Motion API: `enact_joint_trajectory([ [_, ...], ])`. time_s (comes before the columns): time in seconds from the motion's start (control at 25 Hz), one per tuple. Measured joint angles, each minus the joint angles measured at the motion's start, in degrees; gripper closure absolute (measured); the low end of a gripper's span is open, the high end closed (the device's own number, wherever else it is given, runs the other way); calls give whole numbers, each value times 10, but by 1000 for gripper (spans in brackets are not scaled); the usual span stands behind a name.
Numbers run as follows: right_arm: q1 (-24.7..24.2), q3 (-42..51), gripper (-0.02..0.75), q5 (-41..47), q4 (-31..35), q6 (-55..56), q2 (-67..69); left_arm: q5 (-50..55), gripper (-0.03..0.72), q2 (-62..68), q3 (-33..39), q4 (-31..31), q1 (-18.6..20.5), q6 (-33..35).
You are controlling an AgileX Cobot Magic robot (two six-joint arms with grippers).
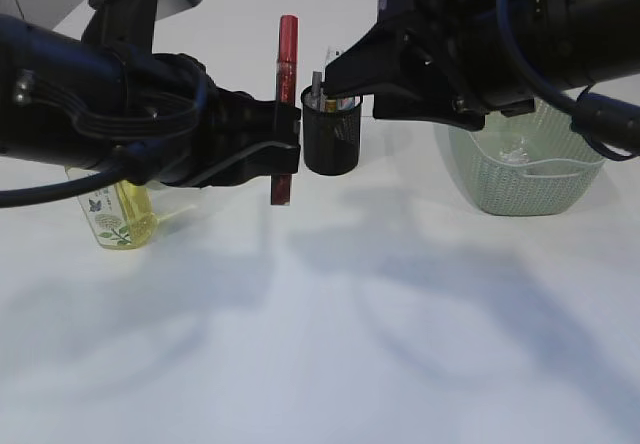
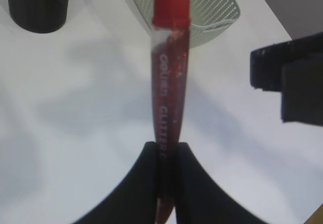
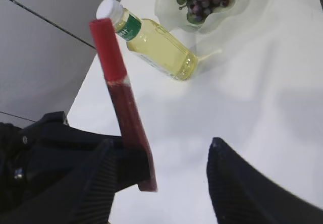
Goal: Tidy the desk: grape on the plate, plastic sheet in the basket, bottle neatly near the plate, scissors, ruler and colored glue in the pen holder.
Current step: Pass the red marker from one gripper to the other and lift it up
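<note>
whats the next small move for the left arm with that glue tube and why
Probably carry the glitter glue tube over the pen holder and lower it in: the left gripper pinches it upright high above the table, in front of the holder.

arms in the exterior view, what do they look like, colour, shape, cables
Both arms are matte black with thick rounded housings. The left arm carries a thick black cable along its underside and small silver screws on its side. The right arm has blockier, angular plates near its end effector and a dark blue cable looping beside it. No markings are visible.
</note>
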Motion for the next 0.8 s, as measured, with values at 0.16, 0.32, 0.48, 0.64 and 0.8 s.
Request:
enact_joint_trajectory([
  [0.16,-29,0,307,1,71,-78,1,4,652,0,0,0,0,0],
  [0.32,-77,0,312,42,164,-151,21,4,652,0,0,-2,0,0],
  [0.48,-90,0,313,94,253,-234,45,4,652,0,-2,-7,0,0],
  [0.64,-90,0,315,123,296,-296,49,4,652,0,-4,-10,0,0],
  [0.8,-90,0,315,122,297,-332,52,4,652,0,-4,-22,0,0],
])
